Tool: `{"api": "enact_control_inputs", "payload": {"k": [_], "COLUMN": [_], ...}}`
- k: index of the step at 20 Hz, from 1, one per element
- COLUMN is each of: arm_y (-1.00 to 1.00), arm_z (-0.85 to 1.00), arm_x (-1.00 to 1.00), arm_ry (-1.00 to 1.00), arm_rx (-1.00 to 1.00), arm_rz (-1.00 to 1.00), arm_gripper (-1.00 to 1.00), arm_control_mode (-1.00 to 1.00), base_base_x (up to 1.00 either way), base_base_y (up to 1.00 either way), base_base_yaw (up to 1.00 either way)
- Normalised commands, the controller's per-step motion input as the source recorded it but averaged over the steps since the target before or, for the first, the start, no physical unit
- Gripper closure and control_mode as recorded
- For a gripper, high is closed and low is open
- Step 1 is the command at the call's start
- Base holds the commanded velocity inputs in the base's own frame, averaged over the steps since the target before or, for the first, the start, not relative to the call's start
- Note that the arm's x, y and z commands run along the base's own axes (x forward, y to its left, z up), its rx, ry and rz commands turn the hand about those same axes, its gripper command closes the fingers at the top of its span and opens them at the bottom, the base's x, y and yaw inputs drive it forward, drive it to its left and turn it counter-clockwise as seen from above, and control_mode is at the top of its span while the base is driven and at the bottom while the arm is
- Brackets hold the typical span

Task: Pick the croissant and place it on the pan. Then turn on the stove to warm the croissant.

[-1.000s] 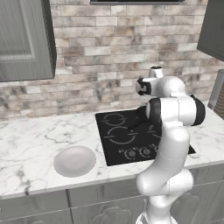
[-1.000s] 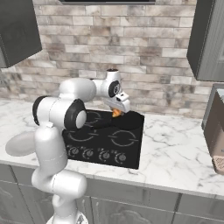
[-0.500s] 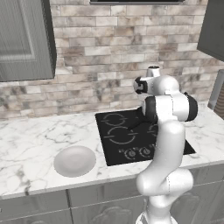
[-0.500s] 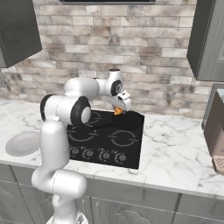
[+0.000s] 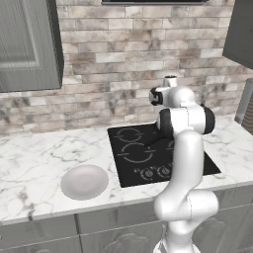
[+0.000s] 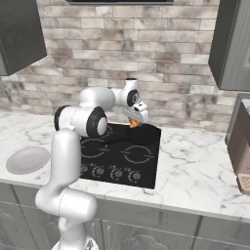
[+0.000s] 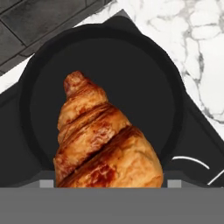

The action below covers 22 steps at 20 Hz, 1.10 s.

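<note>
Over the far right corner of the stove (image 6: 122,154), the gripper (image 6: 135,120) hangs with one croissant (image 6: 133,124) closed between its fingers, the pastry showing as a small orange spot just under the white hand in the right base view. In the hand view the croissant (image 7: 103,140) sits large in the lower middle, above the one pan (image 7: 105,89), whose round black base spreads behind it; whether pastry and pan touch cannot be told. Its long axis runs across the gripper's line of sight, slightly slanted: the narrow tip points toward the top of the picture, and the broad end is nearest the camera, cut by the bottom of the picture. The fingertips themselves show on either side of the pastry.

There is one stove, a black glass plate set into the marble worktop (image 5: 34,163), with grey burner rings and a row of knobs (image 6: 116,173) along its front edge; four can be counted in the right base view. The pan rests at the stove's far right corner, close to the brick wall (image 6: 122,49). One pale round plate (image 5: 84,181) lies near the worktop's front edge, left of the stove and well apart from the pan
</note>
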Motion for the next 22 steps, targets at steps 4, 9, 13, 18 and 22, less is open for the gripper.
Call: {"api": "enact_control_inputs", "payload": {"k": [4, 9, 13, 18, 22], "arm_y": [-0.06, -0.11, -0.13, -0.05, 0.0], "arm_z": [-0.23, -0.3, -0.23, -0.08, -0.09], "arm_x": [0.26, 0.19, 0.1, 0.0, 0.0], "arm_ry": [0.08, 0.08, 0.01, 0.0, 0.0], "arm_rx": [0.0, 0.02, 0.06, 0.05, 0.01], "arm_rz": [-0.01, -0.01, 0.0, 0.0, -0.01], "arm_gripper": [1.0, 1.0, 1.0, 1.0, 1.0], "arm_control_mode": [-1.0, -1.0, -1.0, -1.0, -1.0], "base_base_x": [0.0, 0.0, 0.0, 0.0, 0.0], "base_base_y": [0.0, 0.0, 0.0, 0.0, 0.0], "base_base_yaw": [0.0, 0.0, 0.0, 0.0, 0.0]}}
